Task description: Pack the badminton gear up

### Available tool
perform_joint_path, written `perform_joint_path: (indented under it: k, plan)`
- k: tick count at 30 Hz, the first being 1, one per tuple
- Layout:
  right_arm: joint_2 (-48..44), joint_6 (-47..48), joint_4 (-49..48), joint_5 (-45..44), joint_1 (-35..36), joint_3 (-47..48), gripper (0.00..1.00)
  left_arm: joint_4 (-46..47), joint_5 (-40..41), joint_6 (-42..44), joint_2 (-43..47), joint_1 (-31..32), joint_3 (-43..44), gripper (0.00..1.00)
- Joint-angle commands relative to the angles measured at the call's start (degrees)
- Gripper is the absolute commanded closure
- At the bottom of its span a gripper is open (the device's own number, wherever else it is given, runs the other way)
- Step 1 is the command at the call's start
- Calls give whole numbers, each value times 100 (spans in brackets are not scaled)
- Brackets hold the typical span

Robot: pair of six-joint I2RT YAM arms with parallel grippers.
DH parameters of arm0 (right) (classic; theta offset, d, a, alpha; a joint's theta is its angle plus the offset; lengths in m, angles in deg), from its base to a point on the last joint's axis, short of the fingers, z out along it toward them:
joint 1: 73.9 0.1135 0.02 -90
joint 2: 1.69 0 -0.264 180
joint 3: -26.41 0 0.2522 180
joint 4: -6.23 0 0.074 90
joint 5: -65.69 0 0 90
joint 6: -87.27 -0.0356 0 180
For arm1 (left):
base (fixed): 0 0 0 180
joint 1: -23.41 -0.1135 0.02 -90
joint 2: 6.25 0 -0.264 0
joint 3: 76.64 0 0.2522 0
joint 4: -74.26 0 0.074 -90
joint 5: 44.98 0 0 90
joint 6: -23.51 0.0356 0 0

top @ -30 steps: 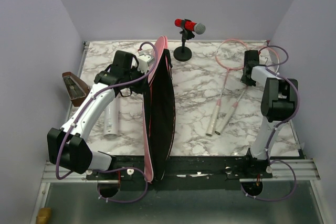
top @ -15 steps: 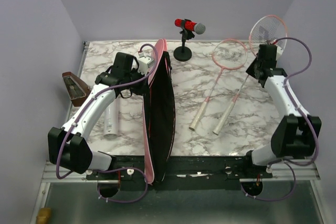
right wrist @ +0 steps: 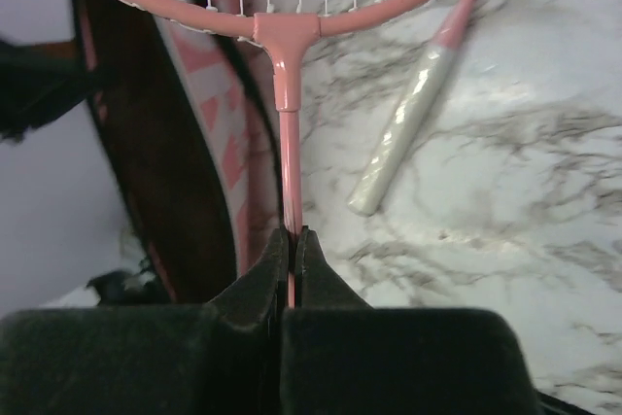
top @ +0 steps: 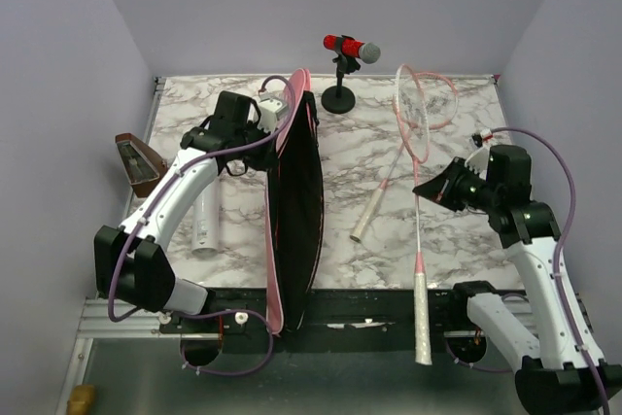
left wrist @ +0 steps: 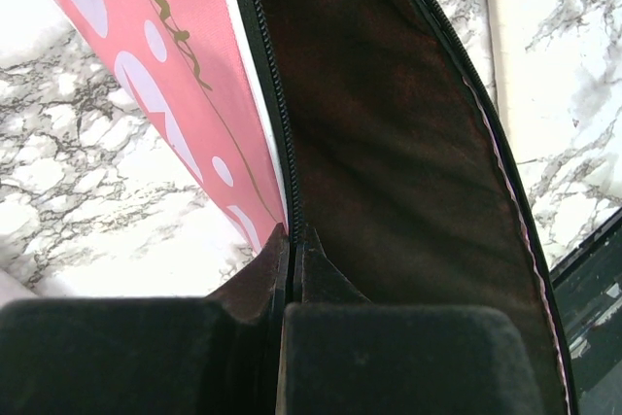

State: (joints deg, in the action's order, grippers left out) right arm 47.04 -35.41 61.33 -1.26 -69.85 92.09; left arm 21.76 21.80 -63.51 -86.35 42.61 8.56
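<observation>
The long pink bag lies open down the table, its black inside up. My left gripper is shut on the bag's zip edge near the far end, with the pink lettered side to its left. My right gripper is shut on the thin pink shaft of one racket and holds it above the table, head edge-on toward the back and white handle past the near edge. The second racket lies flat, and its handle shows in the right wrist view. The white tube lies left of the bag.
A red microphone on a black stand is at the back centre. A brown wedge-shaped box sits off the table's left edge. Purple walls close in on the left, back and right. The bag lies left of the held racket.
My right arm has pulled back toward the near edge with one racket. That racket is now off the table, turned edge-on, its handle past the front edge. The left arm has barely moved.
</observation>
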Motion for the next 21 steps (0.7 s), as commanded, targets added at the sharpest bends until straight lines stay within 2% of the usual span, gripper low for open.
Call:
perform_joint_path:
  k: [1, 7, 11, 14, 17, 21]
  plan:
    - [-591, -693, 200, 1770, 139, -138, 99, 183, 239, -149, -304, -30, 440, 100]
    - [-1049, -1670, -556, 2967, 139, -648, 99, 297, 90, -272, -595, -109, 792, 100]
    - [-1102, -2170, -899, 3451, 210, -771, 99, 315, -226, -684, -797, -346, 1029, 100]
    - [-1094, -2653, -1372, 3697, 271, -867, 99, 359, -253, -843, -859, -461, 1118, 100]
    - [-1094, -3382, -2250, 3900, 376, -1069, 99, 376, -192, -870, -876, -487, 1179, 100]
    - [-980, -3999, -3044, 3892, 535, -1167, 99, 446, -104, -931, -867, -505, 1179, 100]
